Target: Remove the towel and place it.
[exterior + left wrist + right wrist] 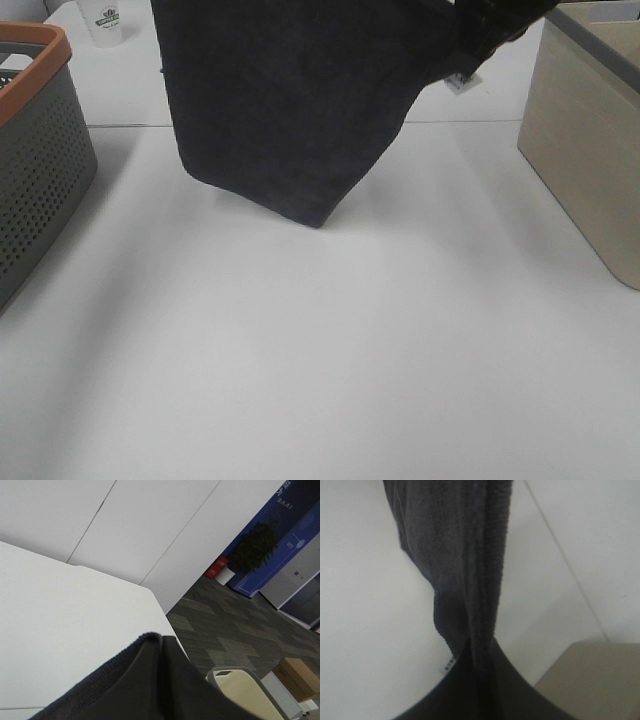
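the dark charcoal terry-cloth towel (280, 100) hangs spread over the white table (320, 380), toward twelve o'clock in the high view. the right gripper (481, 652) pinches its tagged corner, the left gripper (161, 645) pinches another edge. lifting looks done; setting it down remains.

The right gripper (480, 657) was held high, its jaws closed on the towel (290, 100). The left gripper (160, 655) was likewise held aloft, clamped on the towel's edge.
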`<state>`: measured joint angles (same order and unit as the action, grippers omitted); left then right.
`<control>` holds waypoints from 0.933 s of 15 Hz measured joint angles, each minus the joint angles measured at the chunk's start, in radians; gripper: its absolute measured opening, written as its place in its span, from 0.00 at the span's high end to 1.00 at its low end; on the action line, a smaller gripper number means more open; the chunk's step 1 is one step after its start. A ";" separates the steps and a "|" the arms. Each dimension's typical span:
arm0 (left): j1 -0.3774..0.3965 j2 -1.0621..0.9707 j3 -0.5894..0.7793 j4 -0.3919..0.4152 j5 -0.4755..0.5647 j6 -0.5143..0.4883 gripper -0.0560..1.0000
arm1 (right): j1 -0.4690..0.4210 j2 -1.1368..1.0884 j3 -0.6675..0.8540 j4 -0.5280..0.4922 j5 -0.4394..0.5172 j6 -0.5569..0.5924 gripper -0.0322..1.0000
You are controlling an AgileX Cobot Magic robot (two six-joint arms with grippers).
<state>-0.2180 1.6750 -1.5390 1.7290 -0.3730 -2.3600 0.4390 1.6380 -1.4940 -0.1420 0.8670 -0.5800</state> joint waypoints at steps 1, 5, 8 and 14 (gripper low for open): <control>0.001 0.012 0.000 -0.001 0.011 -0.012 0.95 | 0.000 0.000 -0.034 -0.046 0.004 0.000 0.95; 0.001 0.056 0.077 -0.010 0.066 -0.044 0.95 | -0.048 0.016 -0.134 -0.141 -0.005 0.026 0.95; -0.009 0.119 0.145 -0.071 0.113 -0.048 0.95 | -0.152 0.089 -0.156 -0.026 -0.138 0.051 0.95; -0.007 0.327 -0.106 -0.082 0.165 0.044 0.95 | -0.201 0.226 -0.157 0.009 -0.440 0.139 0.95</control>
<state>-0.2250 2.0020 -1.6450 1.6470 -0.2080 -2.3160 0.2380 1.8640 -1.6510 -0.1330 0.4270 -0.4410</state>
